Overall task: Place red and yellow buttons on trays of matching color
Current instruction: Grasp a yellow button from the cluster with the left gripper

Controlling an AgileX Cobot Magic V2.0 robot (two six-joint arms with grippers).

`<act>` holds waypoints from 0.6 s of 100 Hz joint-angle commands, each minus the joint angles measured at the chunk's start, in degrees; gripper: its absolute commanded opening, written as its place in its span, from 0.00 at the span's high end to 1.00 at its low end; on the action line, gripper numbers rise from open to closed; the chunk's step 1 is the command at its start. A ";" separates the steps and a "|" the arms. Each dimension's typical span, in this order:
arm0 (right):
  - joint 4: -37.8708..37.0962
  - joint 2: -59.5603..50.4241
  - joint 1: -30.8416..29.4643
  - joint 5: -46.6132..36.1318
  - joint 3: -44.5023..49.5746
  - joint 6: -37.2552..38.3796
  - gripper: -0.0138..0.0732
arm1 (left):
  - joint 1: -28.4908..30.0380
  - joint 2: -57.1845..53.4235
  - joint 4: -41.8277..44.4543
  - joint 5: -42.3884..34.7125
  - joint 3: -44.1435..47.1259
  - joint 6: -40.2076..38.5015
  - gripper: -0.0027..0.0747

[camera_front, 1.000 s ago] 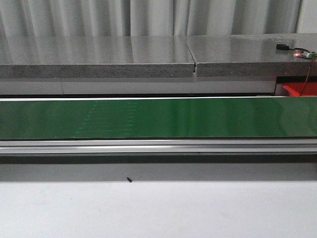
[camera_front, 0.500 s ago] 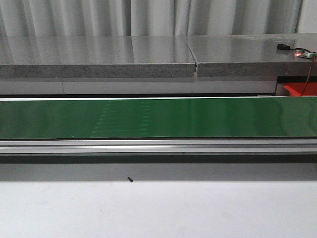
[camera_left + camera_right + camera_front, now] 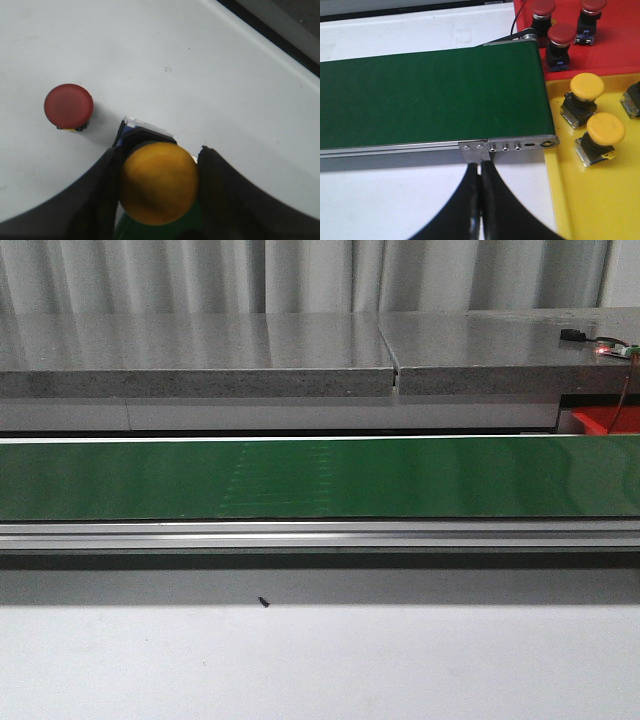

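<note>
The left gripper (image 3: 159, 200) has its dark fingers (image 3: 100, 200) clamped on a yellow dome-capped push button (image 3: 159, 189), held over the white tabletop (image 3: 210, 75). A red round-capped push button (image 3: 68, 106) stands alone on that tabletop nearby, apart from the gripper. The long green conveyor belt (image 3: 320, 478) runs across the scene with nothing on it. The right gripper (image 3: 480, 200) hangs at the belt's near edge, fingers pressed together on nothing. At the belt's right end sit a red plastic tray (image 3: 620, 50) holding red-capped buttons (image 3: 561, 34) and, nearer, a yellow plastic tray (image 3: 565, 200) holding yellow-capped buttons (image 3: 605, 129).
</note>
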 commanded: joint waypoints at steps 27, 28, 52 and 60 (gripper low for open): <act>0.28 -0.02 0.06 -3.21 -1.53 -0.60 0.92 | -4.74 -11.52 -1.35 -3.58 9.32 0.26 0.74; 0.28 -0.02 0.06 -3.21 -1.53 -0.60 0.92 | -4.90 -11.95 -1.35 -3.81 9.64 0.26 0.74; 0.28 -0.02 0.06 -3.21 -1.53 -0.60 0.92 | -6.05 -15.20 -1.23 -6.19 18.09 0.36 0.74; 0.28 -0.02 0.06 -3.21 -1.53 -0.60 0.92 | -6.05 -15.20 -1.46 -6.19 19.87 0.36 0.74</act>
